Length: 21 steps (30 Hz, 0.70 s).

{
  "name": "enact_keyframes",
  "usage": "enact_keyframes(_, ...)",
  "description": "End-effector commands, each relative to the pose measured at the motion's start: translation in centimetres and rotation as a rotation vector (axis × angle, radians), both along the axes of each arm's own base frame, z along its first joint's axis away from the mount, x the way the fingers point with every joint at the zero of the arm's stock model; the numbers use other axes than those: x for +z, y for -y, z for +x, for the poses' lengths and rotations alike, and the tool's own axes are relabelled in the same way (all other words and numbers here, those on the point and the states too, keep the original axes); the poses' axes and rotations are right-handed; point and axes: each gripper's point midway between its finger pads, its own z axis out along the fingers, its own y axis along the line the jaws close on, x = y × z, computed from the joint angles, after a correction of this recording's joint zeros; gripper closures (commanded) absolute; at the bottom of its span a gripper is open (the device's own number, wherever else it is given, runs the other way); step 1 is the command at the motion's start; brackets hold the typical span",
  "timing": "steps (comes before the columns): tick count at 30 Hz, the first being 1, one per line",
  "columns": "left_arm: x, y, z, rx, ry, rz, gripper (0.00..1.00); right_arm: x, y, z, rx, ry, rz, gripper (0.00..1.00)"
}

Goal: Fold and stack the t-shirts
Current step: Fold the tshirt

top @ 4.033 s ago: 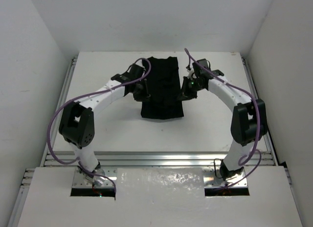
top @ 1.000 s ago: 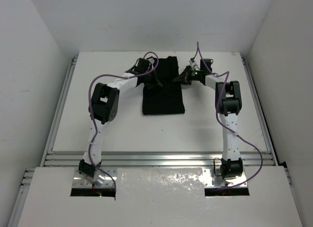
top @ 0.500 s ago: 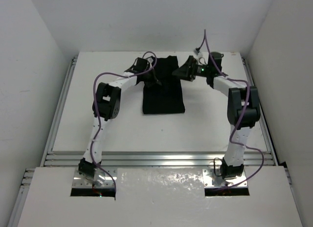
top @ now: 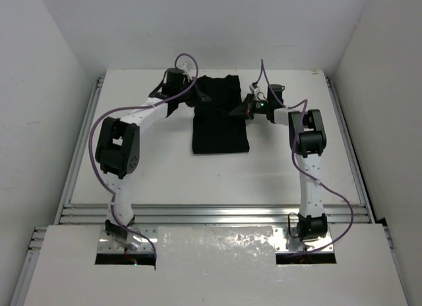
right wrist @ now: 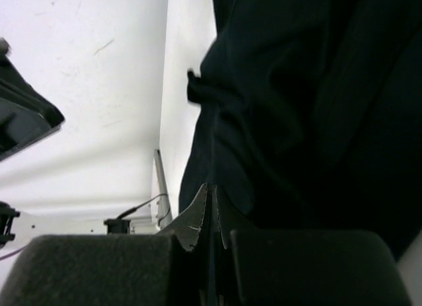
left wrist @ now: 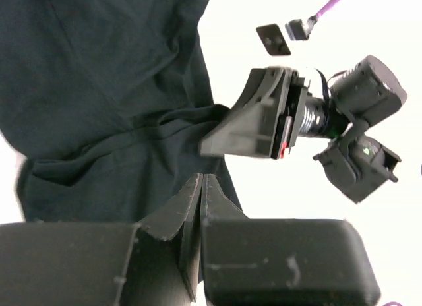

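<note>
top view: the black t-shirt [top: 219, 124] lies as a long folded rectangle on the far middle of the white table [top: 165, 174]. the left gripper [top: 198, 97] sits at the shirt's far left corner. the right gripper [top: 236, 113] sits against its right edge, about halfway along. the two are on opposite sides of the cloth, with the shirt between them.

left wrist view: the left gripper [left wrist: 200, 184] has its fingers pressed together with no gap. its tips are over the near edge of the t-shirt [left wrist: 99, 75]. whether any cloth is caught between them cannot be told. across the fabric, the right gripper [left wrist: 204, 148] touches the shirt's edge with its tip, and creases in the cloth run toward that tip.

right wrist view: the right gripper [right wrist: 210, 194] is fully closed. the t-shirt [right wrist: 310, 101] fills the right of the frame, and a fold of its edge runs down into the fingertips, so it looks pinched there. a strip of table [right wrist: 181, 68] shows just left of the cloth.
</note>
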Motion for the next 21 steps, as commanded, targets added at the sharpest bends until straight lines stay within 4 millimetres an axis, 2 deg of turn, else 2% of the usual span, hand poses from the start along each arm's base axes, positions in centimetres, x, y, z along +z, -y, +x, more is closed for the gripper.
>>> enact_keyframes(1,-2.1,-2.1,-0.1,-0.001,0.03,-0.01,1.0,-0.1,1.4,2.4,-0.041,0.042,-0.004,1.0)
enact_keyframes(3,-2.8,-2.5,-0.2,-0.008,0.036,-0.013,1.0,-1.5,2.5,3.3,-0.088,0.006,-0.025,1.0)
enact_keyframes(4,-3.9,-2.8,-0.3,-0.008,0.019,-0.004,1.0,-2.3,2.6,3.0,-0.088,-0.05,-0.039,1.0)
enact_keyframes(5,-4.6,-3.1,-0.3,-0.009,0.008,0.003,1.0,-2.2,2.8,3.7,-0.085,-0.011,-0.067,1.0)
enact_keyframes(10,-7.3,-3.3,-0.1,-0.037,-0.03,-0.011,1.0,-3.7,2.5,2.2,-0.038,-0.054,-0.063,1.0)
enact_keyframes(11,-7.5,-3.3,0.0,-0.037,-0.026,-0.01,1.0,-4.2,2.6,2.1,-0.043,-0.051,-0.082,1.0)
enact_keyframes(12,-8.6,-3.4,0.1,-0.032,-0.045,-0.004,1.0,-4.5,2.8,2.1,-0.048,-0.058,-0.095,1.0)
enact_keyframes(13,-8.7,-3.6,0.6,-0.027,-0.043,-0.004,1.0,-4.9,3.0,1.9,-0.048,-0.076,-0.116,1.0)
enact_keyframes(15,-10.3,-4.1,1.3,0.01,-0.084,0.016,1.0,-6.1,3.6,1.8,-0.089,-0.13,-0.185,1.0)
enact_keyframes(18,-12.4,-5.1,1.7,0.072,-0.145,0.06,1.0,-5.8,3.9,2.1,-0.098,-0.111,-0.204,1.0)
enact_keyframes(19,-13.7,-6.1,1.3,0.12,-0.204,0.102,1.0,-5.3,3.9,2.5,-0.097,-0.098,-0.2,1.0)
enact_keyframes(20,-14.3,-6.6,1.7,0.149,-0.225,0.128,1.0,-4.7,3.9,2.5,-0.091,-0.09,-0.195,1.0)
enact_keyframes(21,-16.4,-7.8,1.0,0.202,-0.3,0.186,1.0,-3.2,3.8,3.2,-0.086,-0.04,-0.204,1.0)
